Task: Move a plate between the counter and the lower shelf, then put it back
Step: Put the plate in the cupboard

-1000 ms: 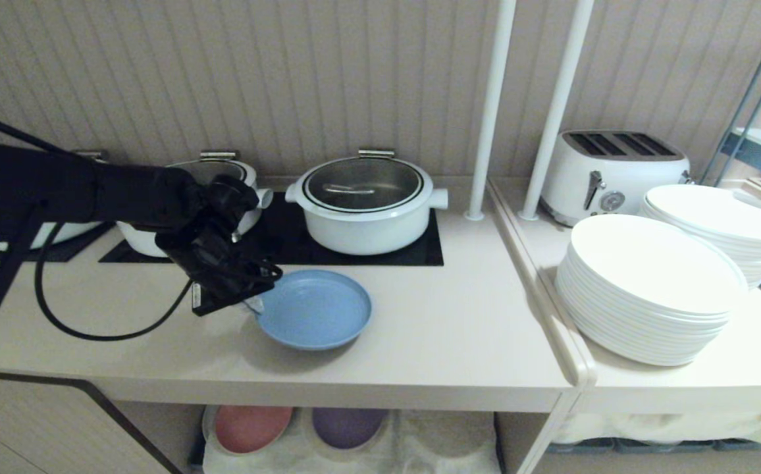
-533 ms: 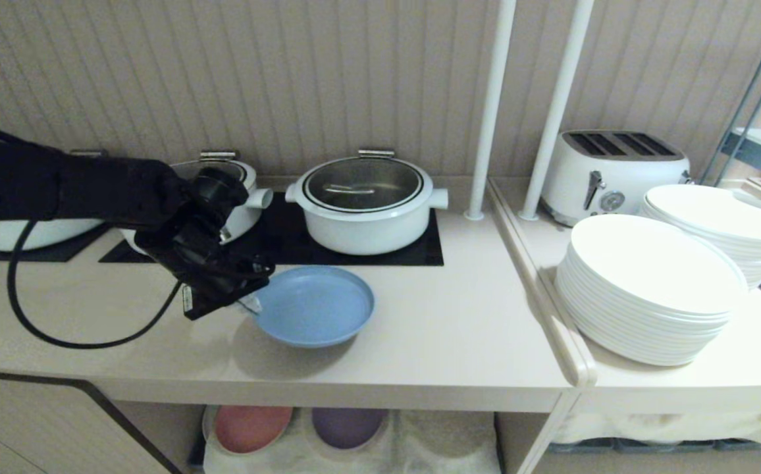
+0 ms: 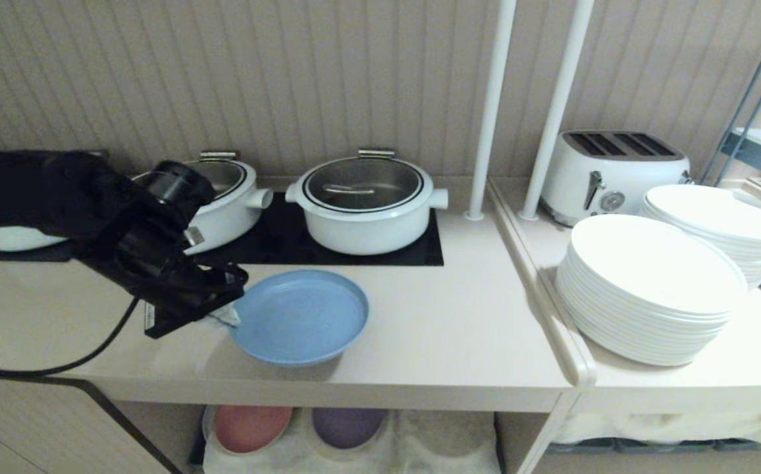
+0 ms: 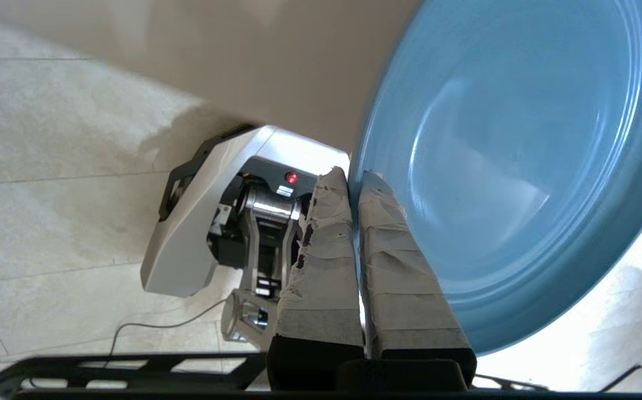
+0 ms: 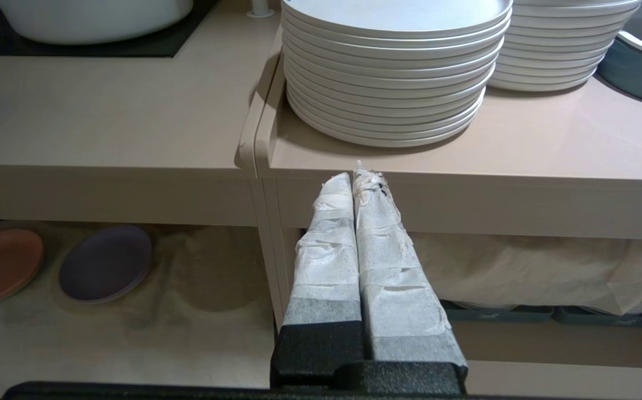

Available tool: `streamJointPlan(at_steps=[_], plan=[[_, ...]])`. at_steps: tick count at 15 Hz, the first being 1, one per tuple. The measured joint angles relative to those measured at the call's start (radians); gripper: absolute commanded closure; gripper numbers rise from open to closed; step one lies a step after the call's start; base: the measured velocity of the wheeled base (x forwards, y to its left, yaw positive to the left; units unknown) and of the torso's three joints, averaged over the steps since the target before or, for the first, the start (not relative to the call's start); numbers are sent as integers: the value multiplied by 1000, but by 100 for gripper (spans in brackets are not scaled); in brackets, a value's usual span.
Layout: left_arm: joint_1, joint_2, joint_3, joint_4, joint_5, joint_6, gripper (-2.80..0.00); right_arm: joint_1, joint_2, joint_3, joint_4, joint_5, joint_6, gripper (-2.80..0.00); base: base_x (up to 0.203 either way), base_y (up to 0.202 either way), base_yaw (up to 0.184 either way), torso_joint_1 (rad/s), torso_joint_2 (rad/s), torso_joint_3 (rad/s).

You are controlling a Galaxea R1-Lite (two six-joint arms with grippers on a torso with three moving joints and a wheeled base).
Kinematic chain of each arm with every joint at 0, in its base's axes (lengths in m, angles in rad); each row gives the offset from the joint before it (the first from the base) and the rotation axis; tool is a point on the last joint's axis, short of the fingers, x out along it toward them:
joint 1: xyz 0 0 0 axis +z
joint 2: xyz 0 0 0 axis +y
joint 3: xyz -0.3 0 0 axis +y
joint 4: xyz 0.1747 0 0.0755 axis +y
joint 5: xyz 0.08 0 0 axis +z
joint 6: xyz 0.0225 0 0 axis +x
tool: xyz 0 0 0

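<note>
Head view: my left gripper (image 3: 226,317) pinches the light-blue plate (image 3: 298,318) by its rim above the counter (image 3: 433,336); my black wrist leaves the fingertips in view

Soft, even indoor light. The plate (image 3: 298,317) throws a faint shadow onto the counter (image 3: 433,342) beneath and beside the left gripper (image 3: 226,319). In the left wrist view, the plate's rim beyond the fingers shows clearly.
</note>
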Motion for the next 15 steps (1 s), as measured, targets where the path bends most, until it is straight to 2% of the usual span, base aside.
streamJointPlan(at_steps=[12,15], plan=[[0,-308,267,-2,10,10,0,0,0,0,0,0,0,0,0,0,0,0,0,0],[0,-400,347,-2,13,53,0,0,0,0,0,0,0,0,0,0,0,0,0,0]])
